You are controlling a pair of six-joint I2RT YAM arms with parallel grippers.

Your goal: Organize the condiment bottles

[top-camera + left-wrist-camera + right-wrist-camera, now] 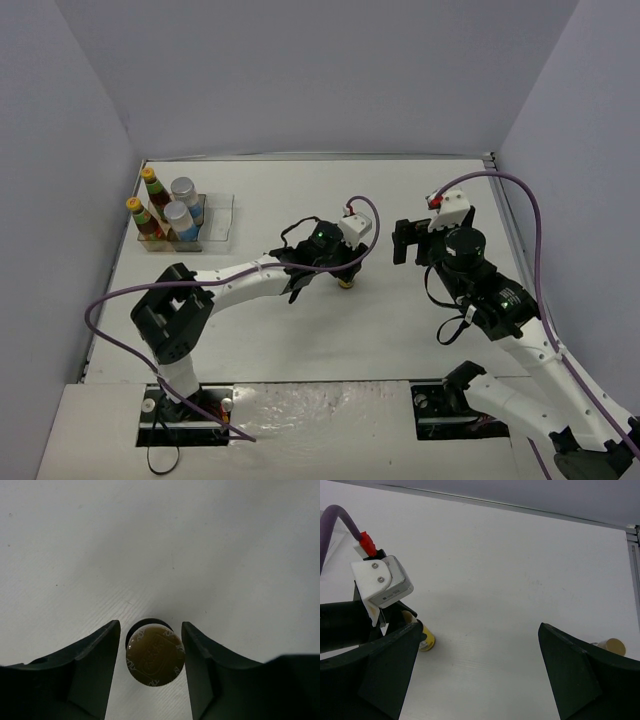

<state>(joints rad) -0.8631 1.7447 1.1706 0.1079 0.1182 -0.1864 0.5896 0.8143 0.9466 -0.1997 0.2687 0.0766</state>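
Note:
The tiny yellow-labelled bottle (346, 283) stands upright mid-table. My left gripper (345, 268) is over it, and in the left wrist view its two fingers (107, 650) flank the brown round cap (155, 655) on both sides, not yet shut on it. In the right wrist view its yellow base (426, 641) shows under the left hand. The other condiment bottles stand in the rack at the far left: two slim dark ones with yellow caps (150, 186) and two silver-lidded jars (180, 203). My right gripper (412, 242) hangs wide open to the right of the tiny bottle, holding nothing (480, 630).
The clear plastic rack (218, 222) sits by the left wall, its right compartments unfilled. A small tan round object (612, 645) lies on the table at the right edge of the right wrist view. Walls close the table on three sides.

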